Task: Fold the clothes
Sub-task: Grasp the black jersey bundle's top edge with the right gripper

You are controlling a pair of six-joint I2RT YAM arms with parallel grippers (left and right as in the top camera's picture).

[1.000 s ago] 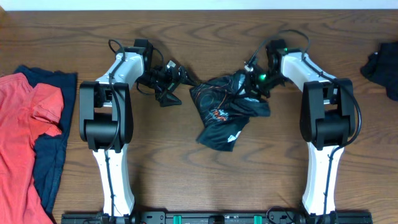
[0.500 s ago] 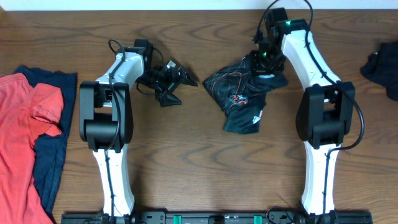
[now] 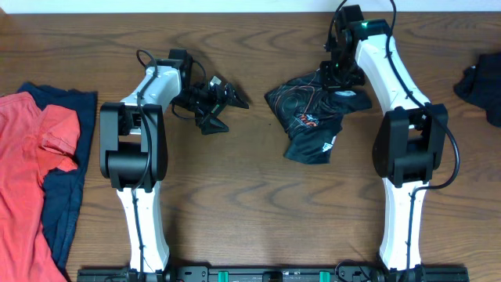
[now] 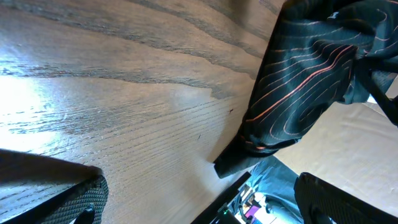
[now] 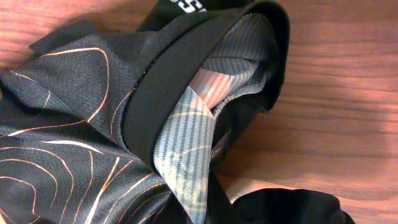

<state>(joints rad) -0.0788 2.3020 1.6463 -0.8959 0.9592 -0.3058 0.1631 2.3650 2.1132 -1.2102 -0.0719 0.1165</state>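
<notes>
The bunched black jersey takes up the table's far side right of middle, with the right gripper pinched on its upper edge. A strip of bare wood separates it from the left gripper, whose fingers stand spread. The table is passable along its near edge. A red top lying over a navy top blocks the left edge. A dark garment sits at the right edge.

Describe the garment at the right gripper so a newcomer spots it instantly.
On the wooden table, look between the arms, by the right gripper. The crumpled black jersey there carries thin orange contour lines and small logos, unlike the plain red top and navy top at far left.
</notes>
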